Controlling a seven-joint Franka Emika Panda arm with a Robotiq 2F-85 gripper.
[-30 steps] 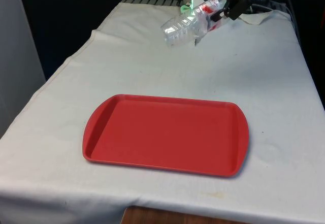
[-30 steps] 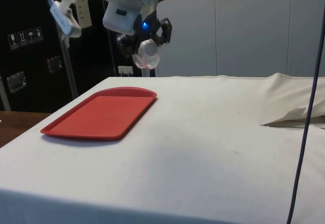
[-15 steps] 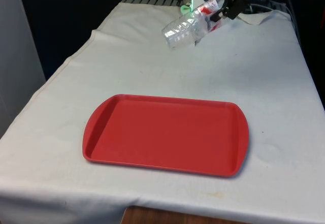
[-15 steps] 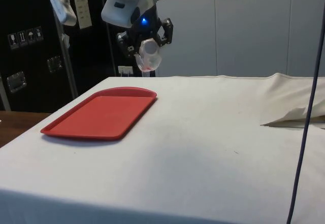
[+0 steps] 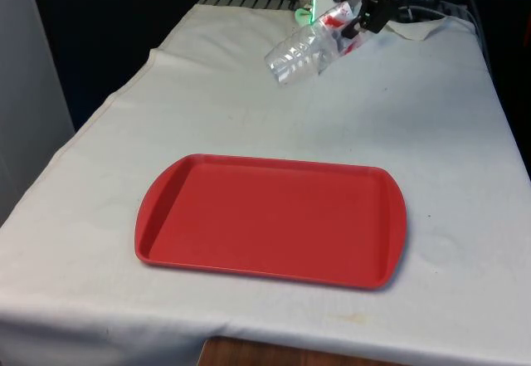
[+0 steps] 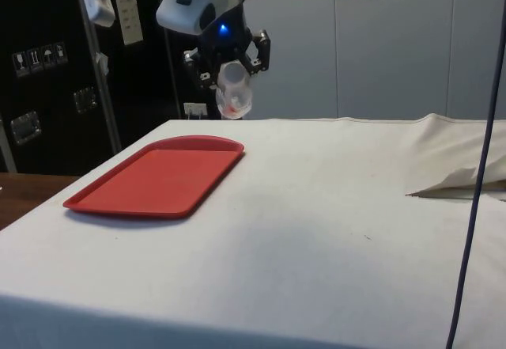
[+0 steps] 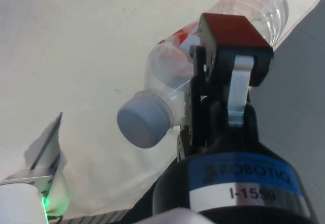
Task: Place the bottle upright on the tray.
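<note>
The bottle (image 5: 305, 49), clamped around its middle by the gripper (image 5: 362, 19), hangs in the air well beyond the tray's (image 5: 166, 190) far edge, its long axis near level with the base toward the tray, so it needs tipping upright before descent.

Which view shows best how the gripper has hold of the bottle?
The wrist view: the gripper is clamped on the bottle's middle, well behind its pale blue cap. The front view shows the bottle tilted, base lowest, above the cloth beyond the red tray. The side view shows it end-on.
</note>
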